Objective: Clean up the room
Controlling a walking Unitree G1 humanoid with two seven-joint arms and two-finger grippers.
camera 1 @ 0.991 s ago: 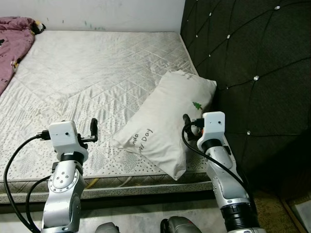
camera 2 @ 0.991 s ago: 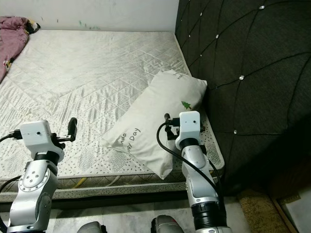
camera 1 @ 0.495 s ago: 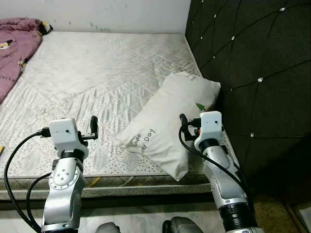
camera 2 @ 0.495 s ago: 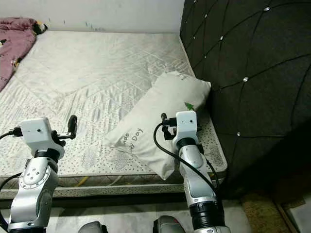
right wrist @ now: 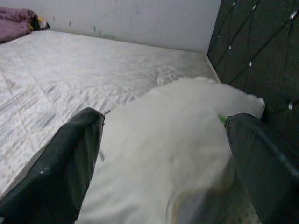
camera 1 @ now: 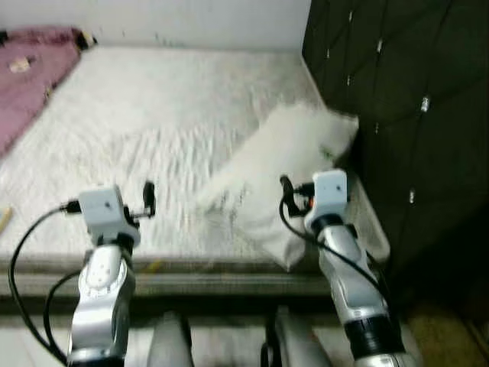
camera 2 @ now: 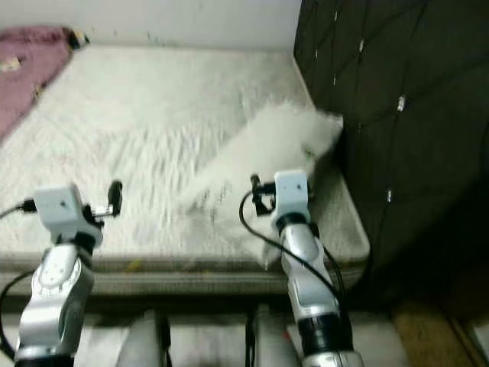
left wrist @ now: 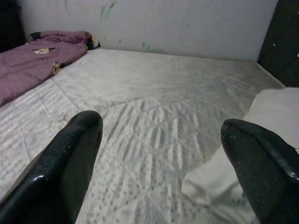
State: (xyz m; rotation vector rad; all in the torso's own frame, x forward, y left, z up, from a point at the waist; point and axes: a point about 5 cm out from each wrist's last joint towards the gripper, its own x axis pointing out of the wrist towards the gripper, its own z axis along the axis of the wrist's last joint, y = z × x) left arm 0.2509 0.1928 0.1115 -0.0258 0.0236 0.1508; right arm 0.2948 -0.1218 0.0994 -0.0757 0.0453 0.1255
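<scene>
White and blurred, the pillow (camera 1: pixel 286 164) lies slantwise on the bare mattress (camera 1: pixel 153 130), its far end against the dark padded headboard (camera 1: pixel 405 99) and its near end close to the mattress's front edge. Compared with half a second ago the whole head view has shifted and smeared, so the camera has moved; the pillow keeps its place on the bed. More of the purple blanket (camera 1: pixel 34 76) at the far left corner now shows. The right gripper (right wrist: pixel 163 154) hovers just above the pillow's near end with its jaws wide apart and nothing between them. The left gripper (left wrist: pixel 159 154) hangs over the front part of the mattress, beside the pillow, jaws also apart and empty. Behind the bed stands a pale wall (left wrist: pixel 149 21).
</scene>
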